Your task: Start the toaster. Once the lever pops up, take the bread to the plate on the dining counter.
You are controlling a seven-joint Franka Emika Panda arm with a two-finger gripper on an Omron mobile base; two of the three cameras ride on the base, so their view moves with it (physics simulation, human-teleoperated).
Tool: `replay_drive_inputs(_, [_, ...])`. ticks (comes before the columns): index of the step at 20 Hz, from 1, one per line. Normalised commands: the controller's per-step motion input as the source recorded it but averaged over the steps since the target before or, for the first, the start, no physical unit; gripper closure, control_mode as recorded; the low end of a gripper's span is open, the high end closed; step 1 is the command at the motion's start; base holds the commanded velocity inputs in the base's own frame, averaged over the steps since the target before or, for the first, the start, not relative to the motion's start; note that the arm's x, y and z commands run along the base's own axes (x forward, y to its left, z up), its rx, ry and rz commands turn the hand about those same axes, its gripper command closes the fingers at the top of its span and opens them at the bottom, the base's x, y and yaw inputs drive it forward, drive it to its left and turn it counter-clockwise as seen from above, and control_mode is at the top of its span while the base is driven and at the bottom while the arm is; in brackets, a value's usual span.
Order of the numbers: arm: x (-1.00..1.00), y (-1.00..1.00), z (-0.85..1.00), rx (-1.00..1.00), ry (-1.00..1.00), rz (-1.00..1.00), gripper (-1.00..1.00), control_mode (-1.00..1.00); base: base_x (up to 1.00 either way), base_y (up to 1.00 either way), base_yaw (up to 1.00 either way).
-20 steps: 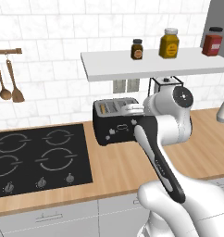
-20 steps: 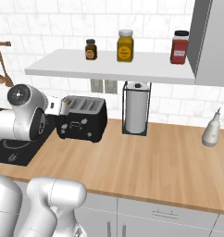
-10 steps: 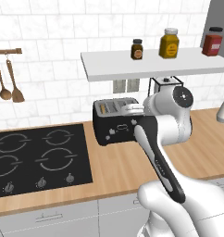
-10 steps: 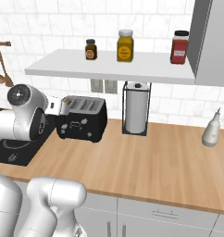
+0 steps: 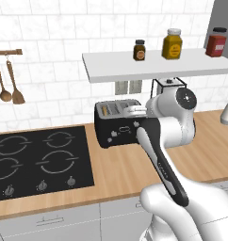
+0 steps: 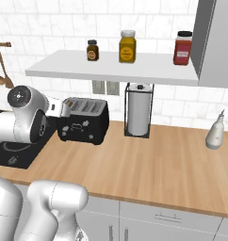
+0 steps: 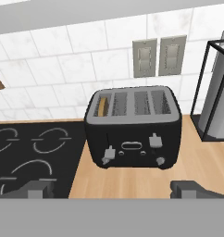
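The black four-slot toaster [image 7: 132, 127] stands on the wood worktop against the tiled wall, also visible as the toaster [image 5: 117, 126] and the toaster [image 6: 84, 121]. A brown slice of bread [image 7: 102, 106] sits upright in its leftmost slot, mostly sunk in. On the front, the left lever [image 7: 108, 153] sits lower than the right lever [image 7: 154, 140]. My gripper [image 7: 114, 190] is open, a short way in front of the toaster and slightly above it, holding nothing. The plate and the dining counter are out of view.
A paper towel roll in a black wire holder [image 6: 138, 110] stands just right of the toaster. A black hob [image 5: 38, 162] lies to its left. A white shelf [image 6: 111, 70] with three jars overhangs it. A pale bottle [image 6: 215, 132] stands far right.
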Motion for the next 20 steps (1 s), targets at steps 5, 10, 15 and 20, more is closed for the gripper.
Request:
replay_drive_inputs(5, [0.00,0.00,0.00,0.00,0.00,0.00,-1.00,-1.00,0.00,0.00,0.00])
replay_drive_inputs(10, [0.00,0.00,0.00,0.00,0.00,0.00,-1.00,-1.00,0.00,0.00,0.00])
replay_drive_inputs(15, [0.00,0.00,0.00,0.00,0.00,0.00,-1.00,-1.00,0.00,0.00,0.00])
replay_drive_inputs(20, [0.00,0.00,0.00,0.00,0.00,0.00,-1.00,-1.00,0.00,0.00,0.00])
